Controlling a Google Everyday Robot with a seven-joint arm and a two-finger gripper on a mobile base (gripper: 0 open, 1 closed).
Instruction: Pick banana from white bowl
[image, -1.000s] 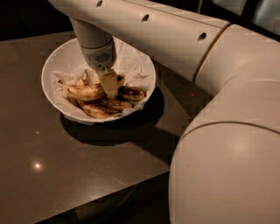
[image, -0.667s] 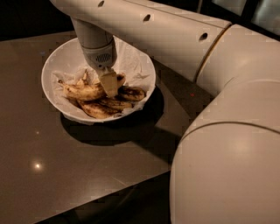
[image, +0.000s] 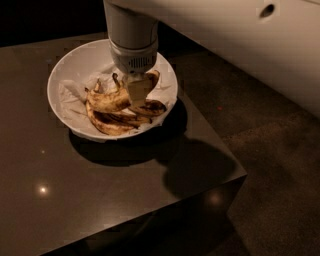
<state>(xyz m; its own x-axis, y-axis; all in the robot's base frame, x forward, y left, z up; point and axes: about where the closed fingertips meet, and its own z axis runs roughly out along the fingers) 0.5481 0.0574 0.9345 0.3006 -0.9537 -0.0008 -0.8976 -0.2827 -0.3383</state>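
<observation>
The white bowl (image: 75, 57) stands on the back right part of a dark table, lined with crumpled white paper (image: 70, 92). Several brown-speckled bananas lie in it. The palest, curved banana (image: 107, 101) lies at the middle, with darker ones below and to its right (image: 150, 106). My gripper (image: 137, 91) hangs from the white wrist (image: 131, 35) straight down over the bowl. It is above the bananas just right of the pale one. The wrist hides part of the bunch.
The dark glossy table (image: 100, 200) ends in a corner at the front right (image: 244, 175), with brown floor (image: 280, 165) beyond. My thick white arm (image: 250, 40) spans the top right above the floor.
The bulky arm segment that filled the right foreground is out of view, and the table corner and floor now show. The gripper has risen a little, slightly further right.
</observation>
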